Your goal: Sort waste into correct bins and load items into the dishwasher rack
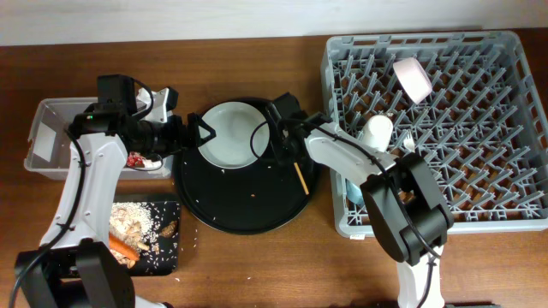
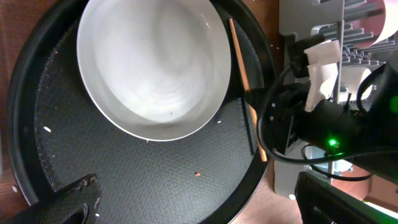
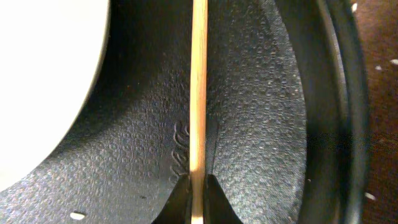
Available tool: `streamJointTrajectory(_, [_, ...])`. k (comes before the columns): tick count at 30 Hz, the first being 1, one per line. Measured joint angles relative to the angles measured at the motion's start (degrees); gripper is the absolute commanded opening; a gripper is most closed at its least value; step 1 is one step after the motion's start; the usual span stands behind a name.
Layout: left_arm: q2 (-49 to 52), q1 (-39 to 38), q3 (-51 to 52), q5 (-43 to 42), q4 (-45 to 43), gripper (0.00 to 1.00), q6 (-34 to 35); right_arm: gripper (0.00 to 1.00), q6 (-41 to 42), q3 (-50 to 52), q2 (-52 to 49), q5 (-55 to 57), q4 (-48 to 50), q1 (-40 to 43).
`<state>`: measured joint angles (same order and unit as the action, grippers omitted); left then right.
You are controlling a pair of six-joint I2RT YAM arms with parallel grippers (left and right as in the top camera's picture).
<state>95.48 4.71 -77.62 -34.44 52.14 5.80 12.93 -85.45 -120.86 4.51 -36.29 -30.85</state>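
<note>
Chopstick (image 3: pixel 198 93) pinched tight in the right gripper (image 3: pixel 198 186) is held just above the floor of the round black tray (image 1: pixel 248 227), just beside the pale plate (image 1: pixel 229 133). The left gripper (image 1: pixel 202 135) hangs spread wide and empty at the plate's opposite edge. A clean pickup likely calls for lifting the thin stick straight up and level, clearing the tray rim before swinging toward the grey rack (image 1: pixel 479 120).

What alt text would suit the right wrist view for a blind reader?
The right end effector is shut on a thin wooden chopstick that runs up the frame over the textured round black tray. A pale round plate fills the upper left; the tray's rim curves down the right.
</note>
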Motion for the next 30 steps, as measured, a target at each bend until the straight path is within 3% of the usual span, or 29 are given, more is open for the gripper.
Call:
streamJointTrajectory(3, [0.0, 0.0, 0.0, 0.0, 0.0, 0.99, 0.0, 0.04, -0.1, -2.3, 3.4, 0.0, -4.7, 0.0])
streamJointTrajectory(7, [0.0, 0.0, 0.0, 0.0, 0.0, 0.99, 0.0, 0.04, -1.2, -5.0, 17.8, -0.3, -12.3, 1.7])
streamJointTrajectory(11, [0.0, 0.0, 0.0, 0.0, 0.0, 0.99, 0.0, 0.04, -10.2, -5.8, 27.8, -0.3, -24.3, 18.3])
streamJointTrajectory(15, [0.0, 0.0, 0.0, 0.0, 0.0, 0.99, 0.0, 0.04, -16.4, -5.2, 26.3, 0.0, -27.9, 34.2])
streamJointTrajectory(18, [0.0, 0.0, 0.0, 0.0, 0.0, 0.99, 0.0, 0.04, -16.8, -4.0, 20.7, 0.2, -27.1, 39.2])
streamJointTrajectory(23, [0.0, 0.0, 0.0, 0.0, 0.0, 0.99, 0.0, 0.06, -17.4, -3.5, 9.1, 0.2, -27.1, 39.4])
streamJointTrajectory(30, [0.0, 0.0, 0.0, 0.0, 0.0, 0.99, 0.0, 0.04, -17.4, -3.5, 8.9, -0.5, -26.4, 39.4])
